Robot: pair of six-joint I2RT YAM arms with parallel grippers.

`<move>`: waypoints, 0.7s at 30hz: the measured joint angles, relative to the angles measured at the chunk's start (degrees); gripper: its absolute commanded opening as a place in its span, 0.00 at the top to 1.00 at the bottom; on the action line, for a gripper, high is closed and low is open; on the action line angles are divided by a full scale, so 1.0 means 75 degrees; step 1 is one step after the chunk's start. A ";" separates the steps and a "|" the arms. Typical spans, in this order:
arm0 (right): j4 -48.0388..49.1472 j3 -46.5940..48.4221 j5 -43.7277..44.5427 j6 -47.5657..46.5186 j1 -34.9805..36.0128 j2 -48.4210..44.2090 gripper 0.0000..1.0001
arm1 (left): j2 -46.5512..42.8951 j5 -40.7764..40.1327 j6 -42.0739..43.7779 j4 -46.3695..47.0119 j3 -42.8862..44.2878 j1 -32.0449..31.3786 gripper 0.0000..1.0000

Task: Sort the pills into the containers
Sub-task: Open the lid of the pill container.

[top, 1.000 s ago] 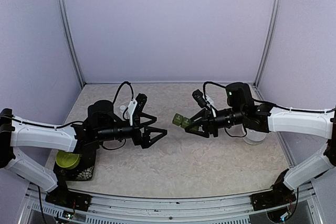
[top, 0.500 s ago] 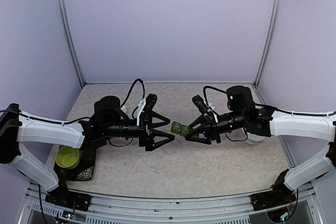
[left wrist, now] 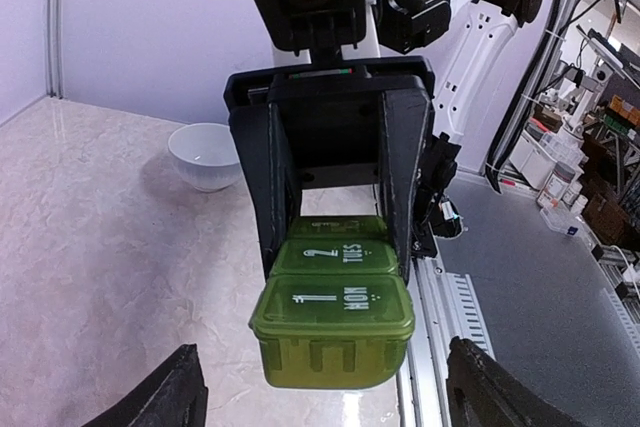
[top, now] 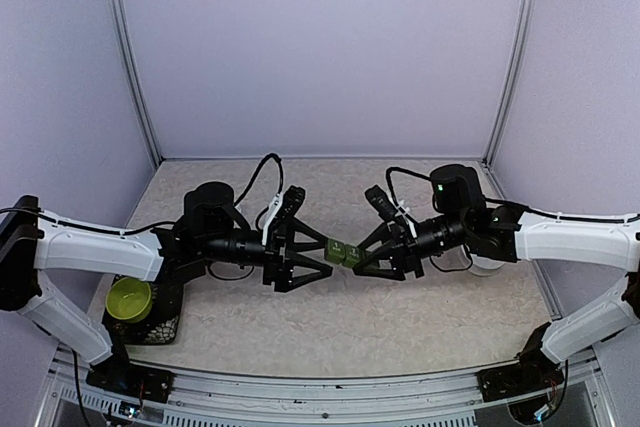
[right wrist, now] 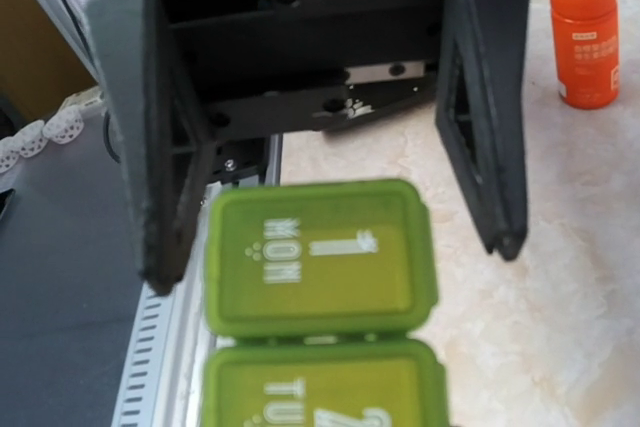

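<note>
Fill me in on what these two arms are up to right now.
It looks like a handover in mid-air. The right gripper is clamped on the back cells of the green pill box and holds it above the table, with the MON end sticking out toward the other arm. The left gripper is open, with one finger on each side of that MON cell, not yet closed on it. The lids that show are shut.
</note>
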 measured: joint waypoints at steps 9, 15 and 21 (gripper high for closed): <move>-0.0251 0.0015 -0.0012 -0.0149 0.0131 0.0020 0.59 | 0.0163 0.0055 0.0006 -0.0073 0.0163 0.0000 0.38; -0.0329 0.0029 0.0023 -0.0184 0.0157 0.0020 0.59 | 0.0213 0.0189 0.0000 -0.0090 0.0221 -0.0009 0.28; -0.0347 0.0029 0.0041 -0.0245 0.0198 0.0020 0.58 | 0.0213 0.0192 -0.0006 -0.0099 0.0221 -0.0009 0.28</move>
